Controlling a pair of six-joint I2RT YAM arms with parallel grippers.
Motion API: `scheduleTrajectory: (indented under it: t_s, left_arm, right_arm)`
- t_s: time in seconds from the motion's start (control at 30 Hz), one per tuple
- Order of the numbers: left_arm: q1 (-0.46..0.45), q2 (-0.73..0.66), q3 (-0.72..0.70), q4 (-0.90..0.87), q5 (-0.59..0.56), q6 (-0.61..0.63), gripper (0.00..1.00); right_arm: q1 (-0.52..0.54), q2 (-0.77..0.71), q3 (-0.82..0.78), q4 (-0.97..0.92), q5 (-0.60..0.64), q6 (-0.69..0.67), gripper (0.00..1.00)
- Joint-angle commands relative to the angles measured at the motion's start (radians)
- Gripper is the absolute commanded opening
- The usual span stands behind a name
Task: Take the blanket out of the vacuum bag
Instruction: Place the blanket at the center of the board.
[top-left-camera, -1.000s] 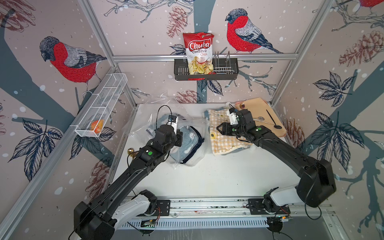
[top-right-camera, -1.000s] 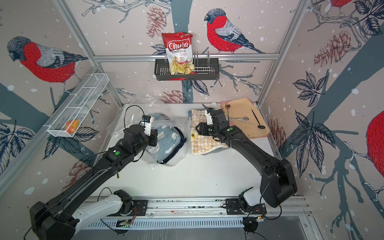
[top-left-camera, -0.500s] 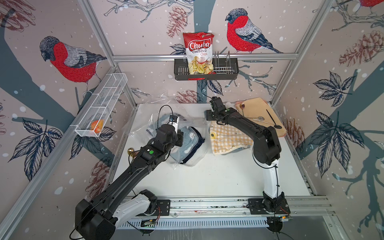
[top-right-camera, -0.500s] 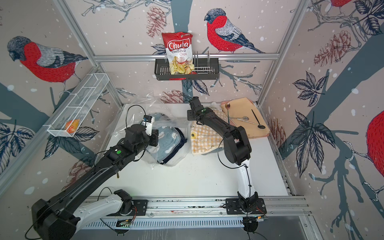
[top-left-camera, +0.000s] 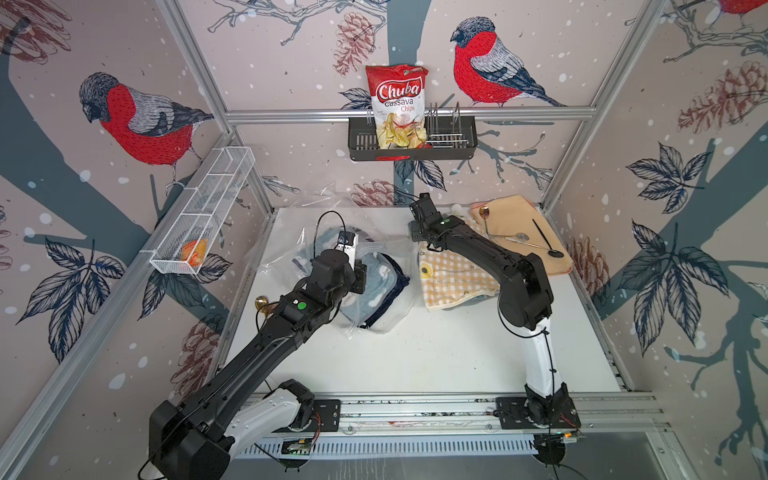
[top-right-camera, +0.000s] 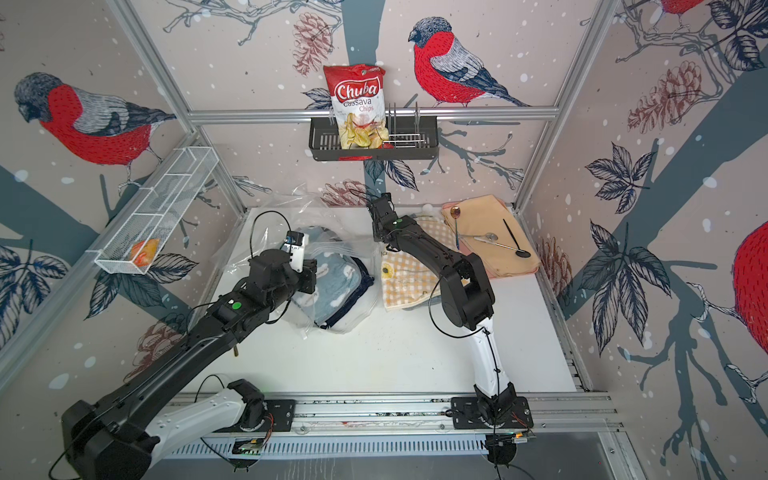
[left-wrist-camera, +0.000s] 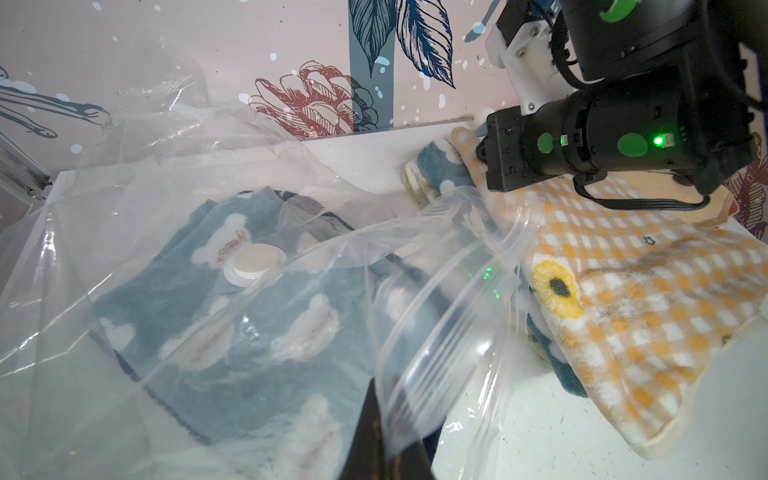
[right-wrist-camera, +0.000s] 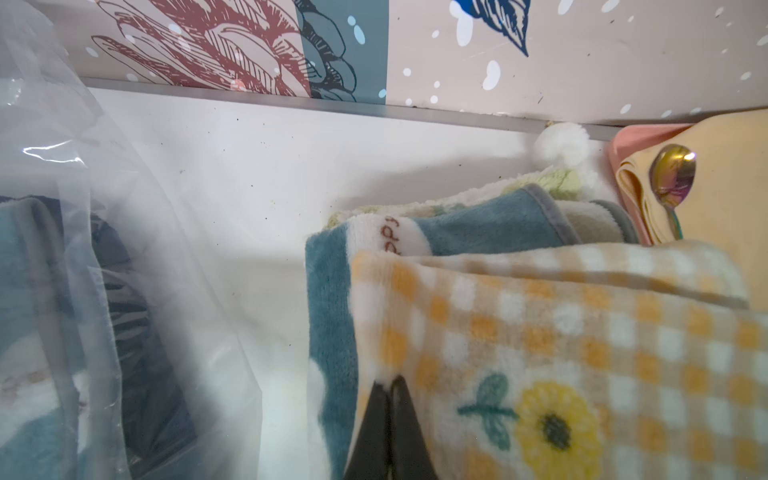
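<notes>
The vacuum bag (top-left-camera: 286, 245) (top-right-camera: 249, 237) (left-wrist-camera: 124, 187) lies crumpled and transparent at the table's left centre, its round white valve cap (left-wrist-camera: 254, 261) facing up. A light blue blanket (top-left-camera: 378, 286) (top-right-camera: 340, 286) (left-wrist-camera: 249, 332) with white patches sits inside it. My left gripper (left-wrist-camera: 388, 419) is shut on the bag's ribbed zip edge; in both top views the wrist hides its fingers. My right gripper (right-wrist-camera: 390, 380) (top-left-camera: 417, 241) (top-right-camera: 379, 237) is shut, its tips resting on the far-left corner of a yellow checked blanket (right-wrist-camera: 582, 332) (top-left-camera: 453, 274) (left-wrist-camera: 644, 316) outside the bag. I see no fabric between the fingers.
The checked blanket tops a folded pile with a darker blue blanket (right-wrist-camera: 490, 226). A beige cloth (top-left-camera: 523, 224) with spoons lies at the back right. A black basket (top-left-camera: 453, 141) holding a chips bag hangs on the back wall. A white wire shelf (top-left-camera: 199, 216) lines the left wall.
My right gripper has moved back and left, from over the checked blanket to its far-left corner, with the elbow folding in. The left arm has stayed still.
</notes>
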Motion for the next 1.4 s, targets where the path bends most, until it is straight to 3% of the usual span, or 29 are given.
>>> scheduleTrajectory:
  t_s: [0.0, 0.33, 0.9, 1.0, 1.1, 1.2, 1.37]
  left_arm:
    - [0.002, -0.004, -0.001, 0.034, 0.01, 0.001, 0.05]
    - [0.003, 0.003, 0.0, 0.035, 0.01, 0.001, 0.05]
    - [0.002, 0.015, -0.002, 0.034, 0.013, 0.002, 0.05]
    - [0.002, 0.019, 0.002, 0.032, 0.015, 0.003, 0.05]
    - [0.002, 0.016, 0.002, 0.03, 0.006, 0.004, 0.05]
    - [0.002, 0.012, -0.001, 0.03, -0.005, 0.004, 0.05]
    - [0.002, 0.016, 0.003, 0.027, -0.025, 0.004, 0.04]
  right_arm:
    - [0.006, -0.032, -0.009, 0.033, 0.018, -0.004, 0.0]
    - [0.015, -0.12, -0.095, 0.164, -0.052, -0.029, 0.0]
    - [-0.032, -0.017, -0.134, 0.315, -0.295, 0.0, 0.05]
    - [-0.032, -0.01, -0.132, 0.333, -0.348, -0.004, 0.26]
    - [-0.052, 0.015, -0.096, 0.287, -0.429, 0.024, 0.37]
    - [-0.061, -0.027, -0.106, 0.263, -0.417, 0.036, 0.55]
    - [-0.074, -0.234, -0.243, 0.309, -0.363, 0.065, 0.63]
